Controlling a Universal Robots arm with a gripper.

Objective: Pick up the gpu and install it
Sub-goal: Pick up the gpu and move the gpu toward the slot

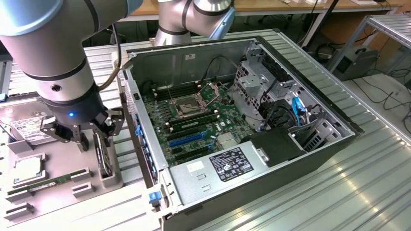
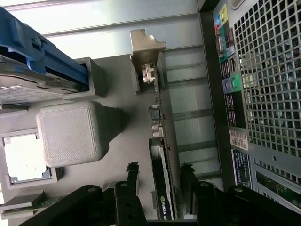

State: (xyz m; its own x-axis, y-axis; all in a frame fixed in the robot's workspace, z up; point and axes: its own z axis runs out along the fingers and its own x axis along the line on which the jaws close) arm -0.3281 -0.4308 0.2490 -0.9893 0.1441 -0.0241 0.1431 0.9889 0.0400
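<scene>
Table [image 1: 347, 192] is ribbed metal, with the open PC case [image 1: 186, 62] lying on its side mid-table, motherboard [image 1: 192, 115] exposed. Arm [image 1: 45, 43] comes in on the exterior view's left and hangs over the grey tray [image 1: 61, 154] just beside the case. Tray holds the hard drive [image 1: 29, 127] on its far side from the case, then the CPU [image 1: 29, 168] and the RAM stick [image 1: 51, 182] nearer the camera. GPU [image 2: 162, 188] isn't installed: it's standing on edge in its tray slot, on the side nearest the case, with the pale bracket [image 2: 146, 49] at the end away from the grasping part. Fingers [image 2: 133, 176] are spread wide, one on each side of the card. Wrist view shows a gap on both sides, so no contact and nothing grasped.
</scene>
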